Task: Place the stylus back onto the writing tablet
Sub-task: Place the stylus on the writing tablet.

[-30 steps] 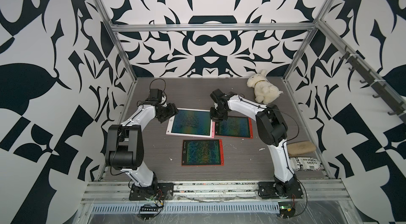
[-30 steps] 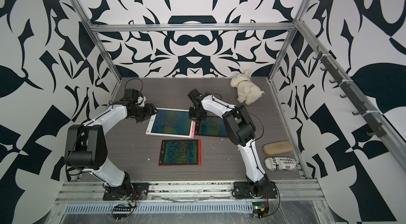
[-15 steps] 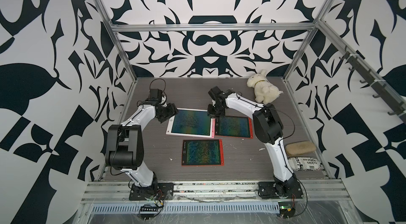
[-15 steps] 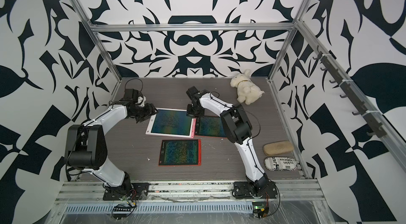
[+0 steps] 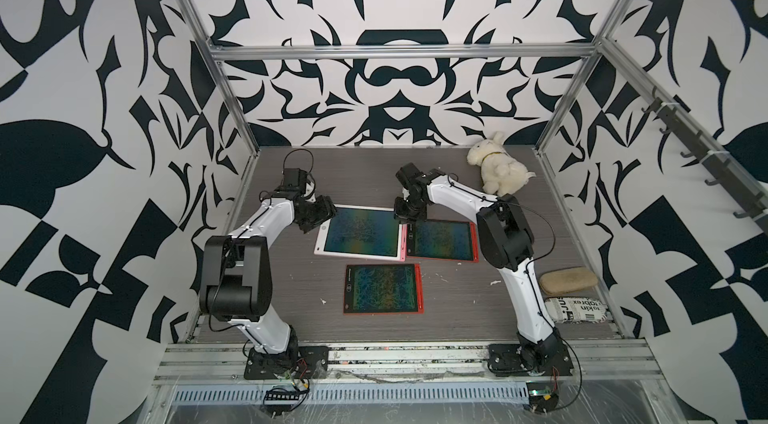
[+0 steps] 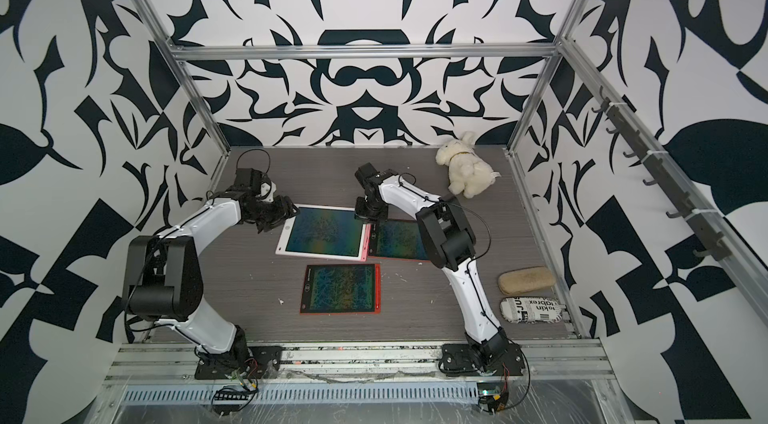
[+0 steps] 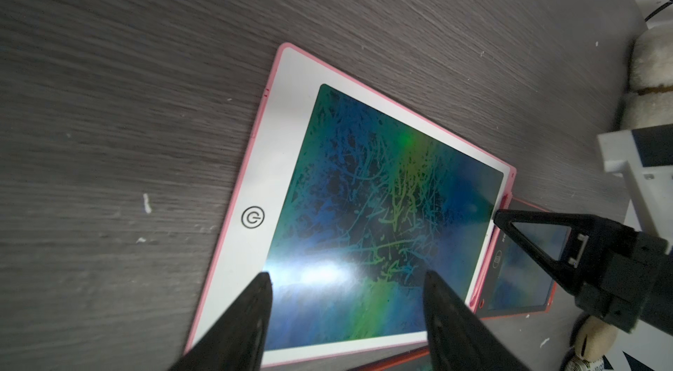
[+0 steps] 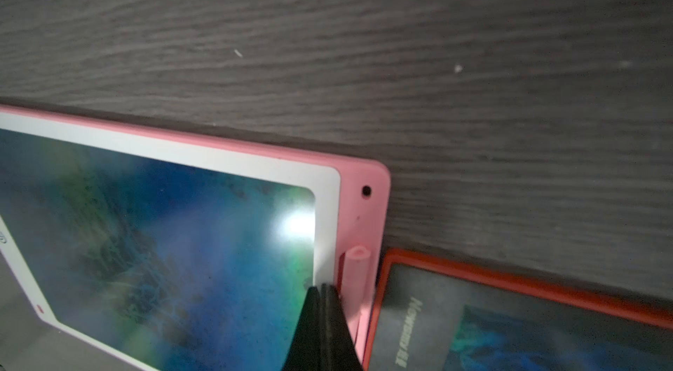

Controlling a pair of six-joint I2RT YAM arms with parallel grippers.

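The left hand [image 5: 319,214] hangs low over the dark wood-grain worktop [image 5: 291,297]. Its two fingers [image 7: 255,314] are spread well apart, with nothing between them. Directly beneath those fingers lies one short end of the pink-framed writing tablet [image 7: 251,183], flat on the worktop, its round power symbol just beyond one fingertip.

On the side of the tablet farthest from the left hand, the pink stylus [image 8: 355,274] lies in the groove along the frame. The right hand [image 8: 322,291] comes down right there. Its fingers are pressed tight together and grip nothing, and its tips sit at the seam between the white bezel and the groove, just beside the stylus. Whether they touch it cannot be told.

On the other side of the stylus from the right hand's tips, a red tablet [image 8: 473,278] butts against the pink frame. A second red tablet [image 5: 382,289] lies well apart from both hands, toward the arm bases. Beyond the right hand, near the back corner, a cream plush toy [image 5: 498,170] rests on the worktop.
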